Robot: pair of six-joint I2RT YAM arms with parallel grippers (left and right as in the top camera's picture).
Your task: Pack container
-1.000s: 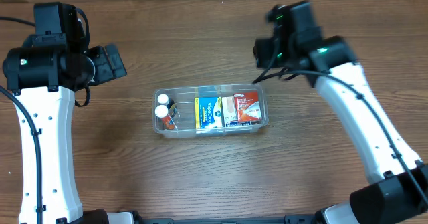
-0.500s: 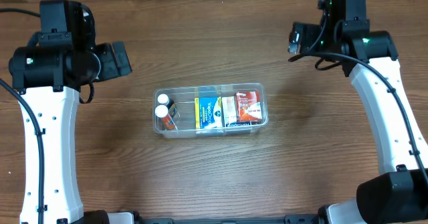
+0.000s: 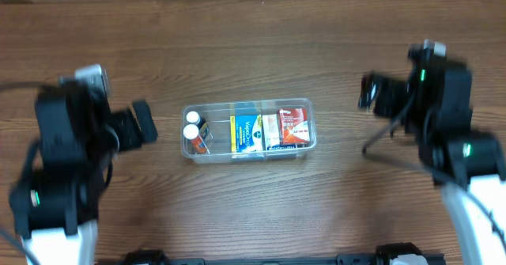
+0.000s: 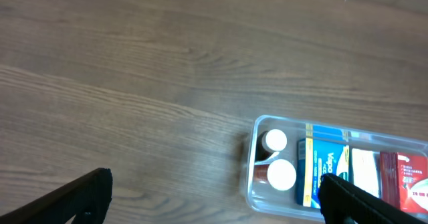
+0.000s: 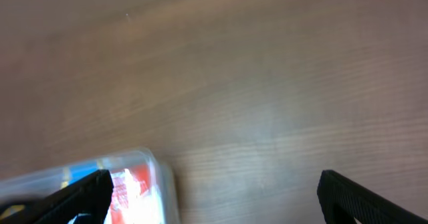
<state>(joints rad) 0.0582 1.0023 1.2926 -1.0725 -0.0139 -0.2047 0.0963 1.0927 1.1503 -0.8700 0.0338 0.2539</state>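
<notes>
**A:** What is changing since the earlier frame?

**B:** Both arms are drawing back toward the near edge of the brown wooden table [image 3: 253, 210]. The clear rectangular plastic container [image 3: 247, 104] is staying put at mid-table.

**A:** Left to right?

**B:** The left gripper [image 4: 215, 196] is hovering left of it, fingers [image 4: 83, 194] spread wide and gripping nothing. The container is holding two white-capped bottles [image 3: 190, 124] at its left end, a blue-and-yellow box [image 3: 247, 133] in the middle and a red-and-white box [image 3: 291, 127] at the right. The right gripper [image 5: 214, 196] is hovering to its right, jaws likewise apart and empty.

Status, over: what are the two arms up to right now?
Left gripper open, empty. Right gripper open, empty. Container holds bottles, boxes. Nothing in the way.
</notes>
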